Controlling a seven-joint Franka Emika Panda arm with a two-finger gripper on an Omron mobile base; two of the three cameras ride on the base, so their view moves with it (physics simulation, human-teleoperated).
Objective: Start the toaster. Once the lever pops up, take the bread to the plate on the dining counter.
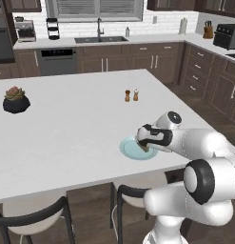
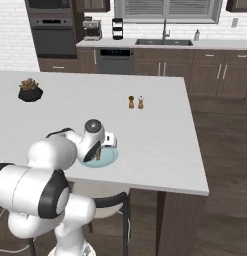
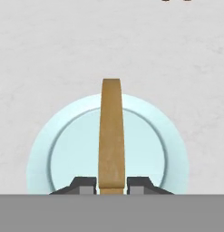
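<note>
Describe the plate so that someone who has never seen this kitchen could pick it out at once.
Find the large white dining counter in the middle of the kitchen. Near its front edge, above the stools, the plate lies flat below the gripper, which holds the bread on edge over it. It is round and pale blue, unlike the two small shakers and the potted succulent farther back.

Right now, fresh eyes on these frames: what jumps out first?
The gripper is shut on the bread, held edge-on over the pale blue plate near the dining counter's front edge. Further back on that counter stand two small shakers and a potted succulent at far left.
</note>
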